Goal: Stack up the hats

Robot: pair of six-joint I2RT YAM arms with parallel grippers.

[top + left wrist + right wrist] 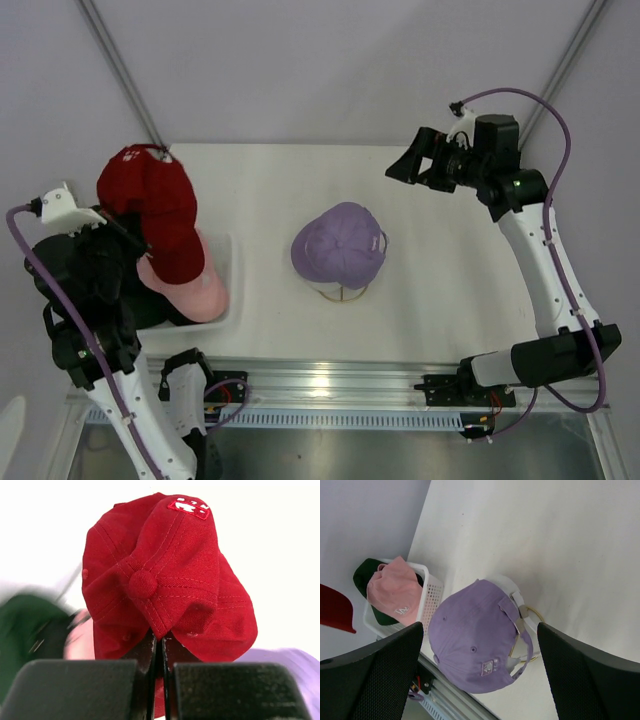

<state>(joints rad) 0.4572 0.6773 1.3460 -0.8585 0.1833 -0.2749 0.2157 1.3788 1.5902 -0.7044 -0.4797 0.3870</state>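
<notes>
The left end effector [159, 647] is pinched tight on the red cap [150, 205], gripping a fold of cloth at the crown. The cap hangs off the desk [450, 270], up in the air at the left edge, about over the white tray [228, 275]; from here I can't say whether it is straight above the tray or slightly beyond it.

The lavender cap [340, 245] sits in the middle of the desk on the thin gold wire stand [532, 612], and nothing is on top of it. That looks like the base of the stack, and it is one cap high.

The pink cap [200, 292] lies in the tray at the left edge with the dark green cap [362, 572] under it, showing at the near and left side. I can't make out a black one; it may be buried under the others.

The right end effector [398, 168] hangs near the far right corner with its jaws spread wide and nothing in them.

I'd judge the job barely begun. One cap is placed and the red one is in hand but not across. It has to go onto the lavender cap, then the ones in the tray follow.
</notes>
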